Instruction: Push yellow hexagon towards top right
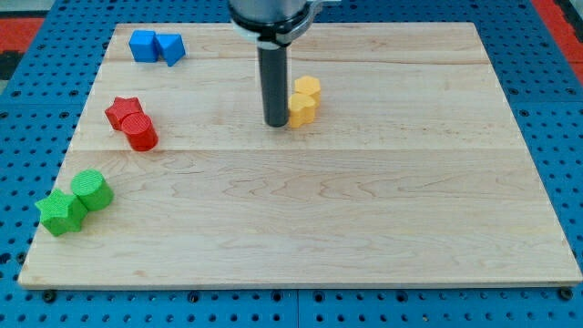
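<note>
The yellow hexagon (307, 88) sits on the wooden board (364, 228) toward the view's top, a little right of the board's middle line, touching a second yellow block (302, 109) just below it whose shape I cannot make out. My tip (276, 123) stands just left of that lower yellow block, touching or nearly so — a spot that suits a shove toward the view's right, though I judge the hexagon needs contact from lower left to travel up and right. There is no pincer here, only the rod; the blue, red and green pairs lie well left of the hexagon.
</note>
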